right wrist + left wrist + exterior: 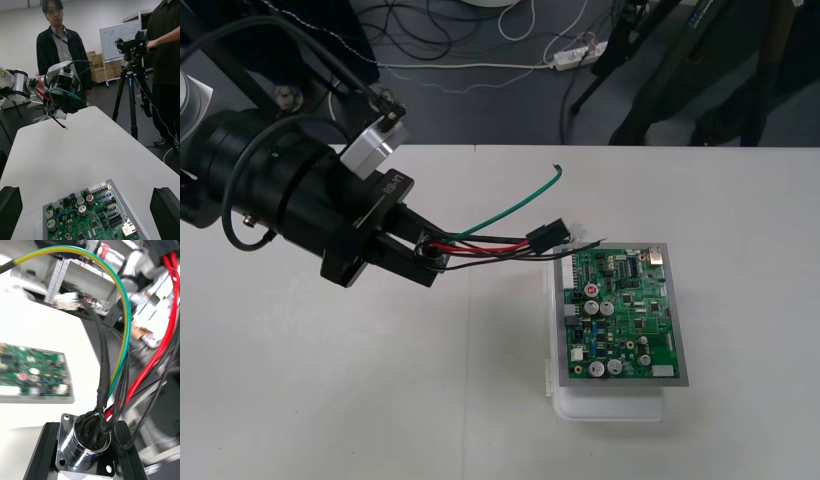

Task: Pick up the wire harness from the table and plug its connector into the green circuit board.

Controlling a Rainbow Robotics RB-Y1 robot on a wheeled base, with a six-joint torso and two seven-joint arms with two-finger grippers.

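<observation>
My left gripper point(428, 262) comes in from the left and is shut on the harness's round metal socket point(85, 445), whose flange sits between the black fingers point(42, 453). Red and black wires point(490, 245) run from it to the right and end in a black plug point(547, 237) held in the air just off the far left corner of the green circuit board point(620, 315). The plug is not in the board. My right gripper point(88, 197) is open off to the right of the board, its fingers point(167, 212) far apart.
The board rests on a white base point(610, 408) that sticks out at its near side. The table's far edge point(630, 148) runs behind it, with cables and a power strip point(578, 55) on the dark floor beyond.
</observation>
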